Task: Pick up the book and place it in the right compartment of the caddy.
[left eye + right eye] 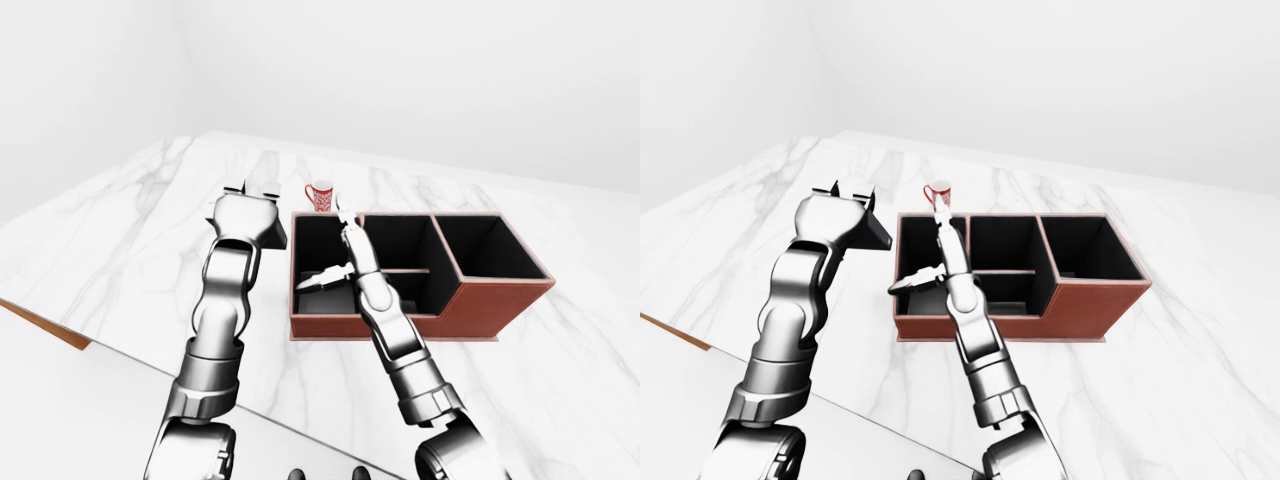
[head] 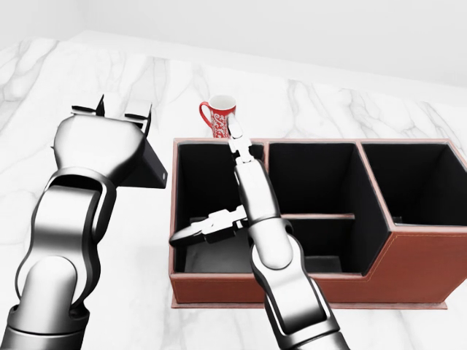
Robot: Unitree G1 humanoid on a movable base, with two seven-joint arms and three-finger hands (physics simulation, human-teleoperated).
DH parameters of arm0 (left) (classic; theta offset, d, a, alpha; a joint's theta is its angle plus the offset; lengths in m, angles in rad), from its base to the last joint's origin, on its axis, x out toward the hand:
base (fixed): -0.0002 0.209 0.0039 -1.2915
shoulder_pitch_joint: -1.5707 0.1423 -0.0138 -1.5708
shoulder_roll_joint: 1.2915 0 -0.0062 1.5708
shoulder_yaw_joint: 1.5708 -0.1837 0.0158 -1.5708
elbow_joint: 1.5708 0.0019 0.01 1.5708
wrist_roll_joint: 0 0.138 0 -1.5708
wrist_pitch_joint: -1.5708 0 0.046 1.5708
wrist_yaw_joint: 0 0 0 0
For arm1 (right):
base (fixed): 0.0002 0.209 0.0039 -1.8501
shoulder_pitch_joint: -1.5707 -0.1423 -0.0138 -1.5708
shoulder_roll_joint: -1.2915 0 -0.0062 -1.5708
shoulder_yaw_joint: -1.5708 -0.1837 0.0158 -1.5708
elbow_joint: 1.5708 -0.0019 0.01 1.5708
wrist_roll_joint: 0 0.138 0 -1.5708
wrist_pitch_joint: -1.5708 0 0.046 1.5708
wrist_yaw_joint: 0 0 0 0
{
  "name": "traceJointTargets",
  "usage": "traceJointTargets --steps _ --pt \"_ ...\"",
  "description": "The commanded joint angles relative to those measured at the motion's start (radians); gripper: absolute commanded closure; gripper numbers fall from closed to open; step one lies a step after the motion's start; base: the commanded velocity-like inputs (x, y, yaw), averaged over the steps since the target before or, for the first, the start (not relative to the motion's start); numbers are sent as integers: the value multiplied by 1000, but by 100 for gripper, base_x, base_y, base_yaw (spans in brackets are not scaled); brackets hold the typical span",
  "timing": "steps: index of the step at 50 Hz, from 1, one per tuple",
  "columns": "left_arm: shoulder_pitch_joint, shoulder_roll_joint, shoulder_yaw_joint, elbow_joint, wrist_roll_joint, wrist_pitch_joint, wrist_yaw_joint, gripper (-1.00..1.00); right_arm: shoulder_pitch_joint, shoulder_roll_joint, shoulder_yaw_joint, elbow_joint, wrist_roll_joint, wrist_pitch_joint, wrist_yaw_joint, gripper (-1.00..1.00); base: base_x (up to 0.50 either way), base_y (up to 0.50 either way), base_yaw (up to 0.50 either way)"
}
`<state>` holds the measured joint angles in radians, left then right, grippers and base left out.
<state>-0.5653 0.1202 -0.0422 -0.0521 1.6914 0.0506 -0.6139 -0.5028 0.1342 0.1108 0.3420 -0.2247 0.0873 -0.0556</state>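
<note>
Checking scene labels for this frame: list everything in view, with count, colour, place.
caddy: 1, reddish-brown with black interior, right half of the head view, on the counter.
mug: 1, red and white patterned, just above the caddy's upper left corner.
book: 1, black, in the left robot hand, left of the caddy.
counter: 1, white marble, under everything.
left robot hand: 1, silver, closed on the book.
right robot hand: 1, silver, fingers spread over the caddy's left compartment.

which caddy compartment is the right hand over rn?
The left compartment, the one nearest the red mug. The right hand, fingers spread, hangs over it; the split middle section and the right compartment have no hand over them.
</note>
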Motion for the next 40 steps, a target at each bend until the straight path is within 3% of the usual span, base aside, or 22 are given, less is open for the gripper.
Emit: traceJointTargets --steps 1,13,22,40 --pt "-4 -8 -1 -49 51 -36 -25 100 -30 15 4 16 -11 0 -3 -100 0 0 0" --pt "46 -26 -13 -160 75 -66 -84 100 -32 26 13 54 -19 0 -15 -100 0 0 0" --pt "67 -50 -24 -243 102 -102 -84 100 -37 31 18 4 -25 0 -6 -100 0 0 0" --pt "75 -80 -37 -332 129 -138 -84 100 -56 49 33 -89 -42 0 12 -100 0 0 0"
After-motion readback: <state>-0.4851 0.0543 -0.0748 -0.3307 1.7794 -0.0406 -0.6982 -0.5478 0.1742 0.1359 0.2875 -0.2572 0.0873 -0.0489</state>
